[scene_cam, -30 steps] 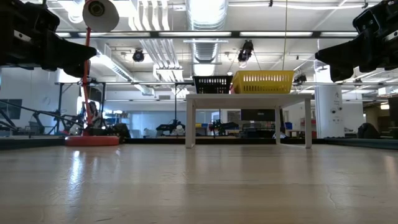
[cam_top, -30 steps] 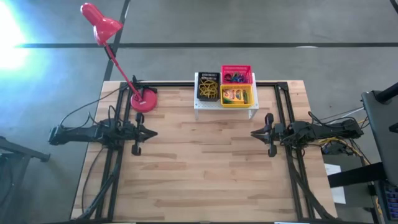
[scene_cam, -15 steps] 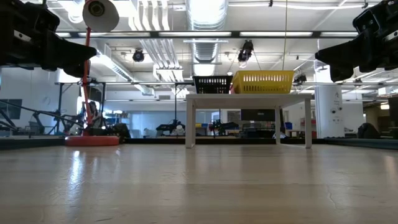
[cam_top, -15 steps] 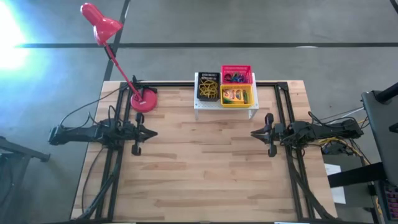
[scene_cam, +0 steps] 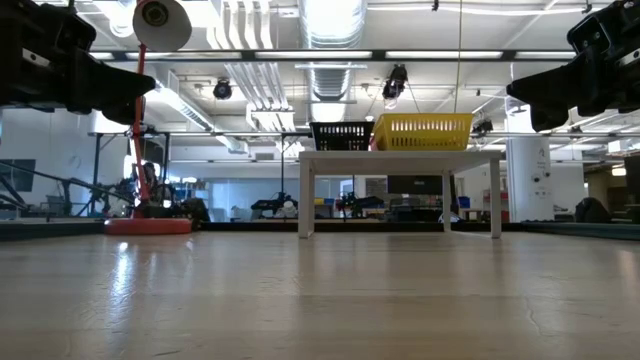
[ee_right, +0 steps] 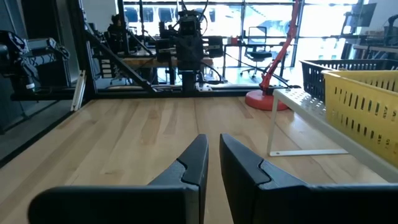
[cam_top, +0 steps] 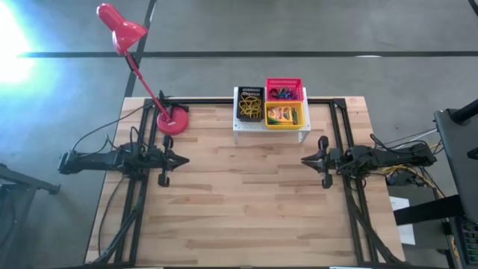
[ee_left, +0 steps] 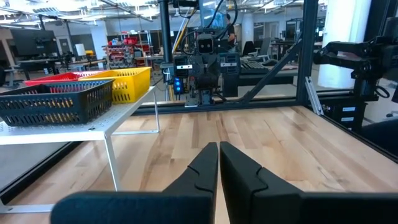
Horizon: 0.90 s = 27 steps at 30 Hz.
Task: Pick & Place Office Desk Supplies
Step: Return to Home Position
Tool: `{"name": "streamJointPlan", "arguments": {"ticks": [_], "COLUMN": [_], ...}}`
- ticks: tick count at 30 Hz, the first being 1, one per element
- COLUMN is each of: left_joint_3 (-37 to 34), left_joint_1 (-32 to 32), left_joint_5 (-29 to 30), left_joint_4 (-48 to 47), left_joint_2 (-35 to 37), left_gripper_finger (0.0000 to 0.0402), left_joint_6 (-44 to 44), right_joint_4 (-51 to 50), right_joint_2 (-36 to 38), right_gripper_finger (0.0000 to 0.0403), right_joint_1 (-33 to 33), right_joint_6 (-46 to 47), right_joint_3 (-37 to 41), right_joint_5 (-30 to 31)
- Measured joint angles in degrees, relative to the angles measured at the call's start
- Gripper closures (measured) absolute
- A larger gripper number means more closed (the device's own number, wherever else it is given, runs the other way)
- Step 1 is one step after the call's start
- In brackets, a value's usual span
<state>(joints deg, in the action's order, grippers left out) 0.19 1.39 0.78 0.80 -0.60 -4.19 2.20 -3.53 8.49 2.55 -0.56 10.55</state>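
The office desk supplies lie in three small baskets on a white perforated stand (cam_top: 243, 125) at the table's far middle. Yellow rubber bands fill the black basket (cam_top: 250, 105). Coloured elastic rings lie in the red basket (cam_top: 284, 91). A yellow-and-green crayon box lies in the yellow basket (cam_top: 284, 116). My left gripper (cam_top: 184, 159) hovers level above the table's left side, shut and holding nothing (ee_left: 217, 147). My right gripper (cam_top: 305, 159) hovers level above the right side, facing it, also shut and holding nothing (ee_right: 213, 138).
A red gooseneck desk lamp (cam_top: 172, 121) stands on its round base at the far left, its head reaching beyond the table's far edge. Black frame rails (cam_top: 337, 119) run along the table's sides and far edge. Bare wooden tabletop (cam_top: 243, 194) lies between and in front of the grippers.
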Motion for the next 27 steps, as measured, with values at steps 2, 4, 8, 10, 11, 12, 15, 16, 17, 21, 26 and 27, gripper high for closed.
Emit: {"name": "streamJointPlan", "arguments": {"ticks": [2, 4, 8, 10, 11, 12, 15, 16, 17, 21, 26, 27], "left_joint_3": [0.00, 0.00, 0.00, 0.00, 0.00, 0.00, 0.00, 0.00, 0.00, 0.00, 0.00, 0.00], "left_joint_1": [0.00, 0.00, 0.00, -0.02, 0.00, 0.00, 0.00, 0.00, 0.00, 0.00, 0.00, 0.00], "left_joint_5": [0.00, 0.00, 0.00, 0.00, 0.00, 0.02, 0.02, 0.02, 0.02, 0.02, 0.02, 0.00], "left_joint_4": [0.00, 0.00, 0.00, 0.00, 0.00, 0.00, 0.00, 0.01, 0.01, 0.01, 0.00, 0.00], "left_joint_2": [0.00, 0.00, -0.02, -0.02, -0.02, -0.02, -0.03, -0.03, 0.00, -0.03, -0.02, 0.00], "left_gripper_finger": [0.0378, 0.0378, 0.0378, 0.0378, 0.0378, 0.0378, 0.0378, 0.0378, 0.0378, 0.0378, 0.0378, 0.0378], "left_joint_6": [0.00, 0.00, 0.00, 0.00, 0.00, 0.00, 0.00, 0.00, 0.00, 0.00, 0.00, 0.00], "right_joint_4": [0.00, -0.01, -0.10, -0.07, 0.11, 0.54, -0.17, -0.17, -0.20, -1.54, -2.08, -2.05], "right_joint_2": [0.00, 0.00, 1.07, 3.33, 3.55, 3.54, 3.46, 3.51, 3.54, 3.52, 3.54, 3.54], "right_gripper_finger": [0.0364, 0.0364, 0.0364, 0.0365, 0.0365, 0.0366, 0.0376, 0.0381, 0.0386, 0.0394, 0.0394, 0.0394], "right_joint_1": [-0.01, -0.02, -0.08, -0.79, -1.03, -1.22, -2.24, -2.80, -3.47, -7.21, -9.64, -9.70], "right_joint_6": [0.00, 0.00, -1.01, -5.39, -9.03, -12.76, -20.14, -20.27, -19.60, -17.84, -16.36, -16.52], "right_joint_3": [0.00, 0.00, 0.00, 0.00, -0.04, -0.11, 0.02, 0.02, 0.02, -0.01, 0.00, 0.00], "right_joint_5": [-0.02, -0.01, 0.28, 0.88, 1.19, 1.18, 0.92, 0.60, -0.02, -7.11, -10.61, -10.60]}}
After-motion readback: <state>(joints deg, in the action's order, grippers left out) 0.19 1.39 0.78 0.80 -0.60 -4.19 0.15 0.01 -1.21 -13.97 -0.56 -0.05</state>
